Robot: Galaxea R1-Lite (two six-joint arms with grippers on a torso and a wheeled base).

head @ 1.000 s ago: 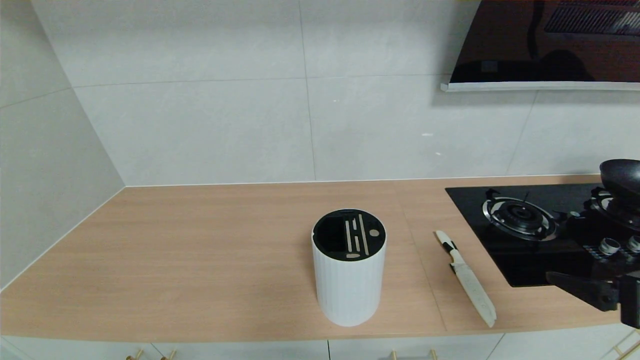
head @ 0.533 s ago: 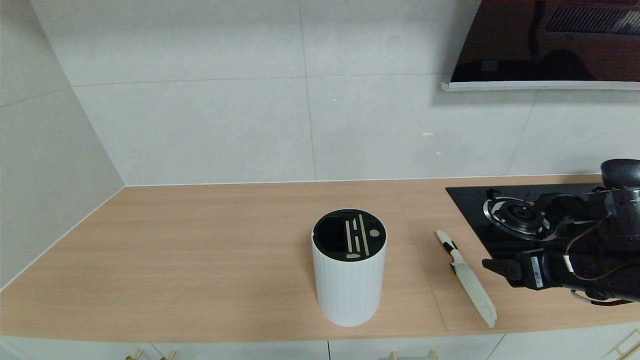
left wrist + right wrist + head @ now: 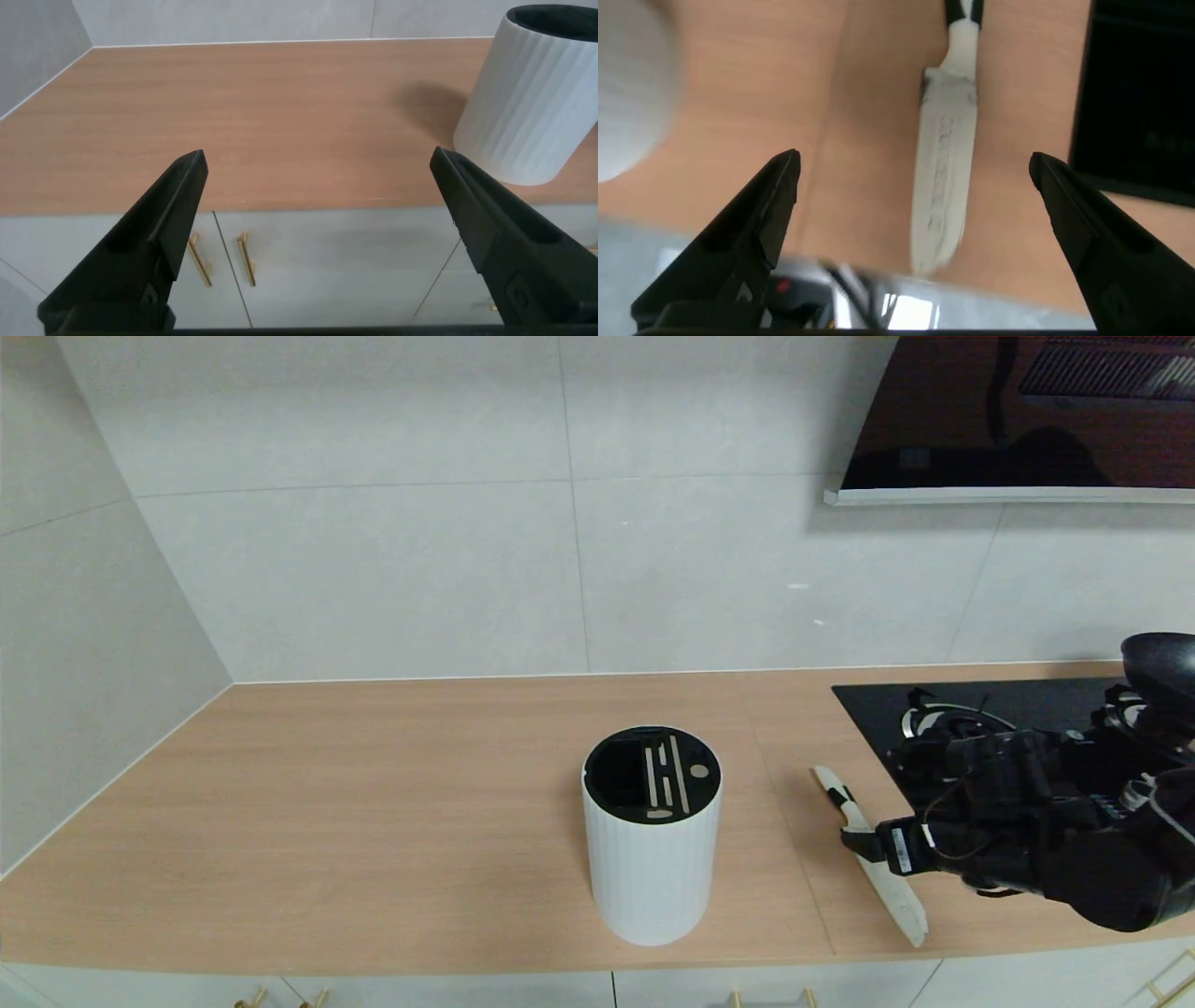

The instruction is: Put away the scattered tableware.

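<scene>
Wooden counter (image 3: 373,821) bears a white slotted holder (image 3: 652,840); left pincer (image 3: 318,154) gapes, right pincer (image 3: 914,159) spread over the knife (image 3: 948,187).

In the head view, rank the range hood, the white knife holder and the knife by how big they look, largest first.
1. range hood, even though the frame edge cuts it off.
2. white knife holder.
3. knife, partly covered by the right gripper.
</scene>
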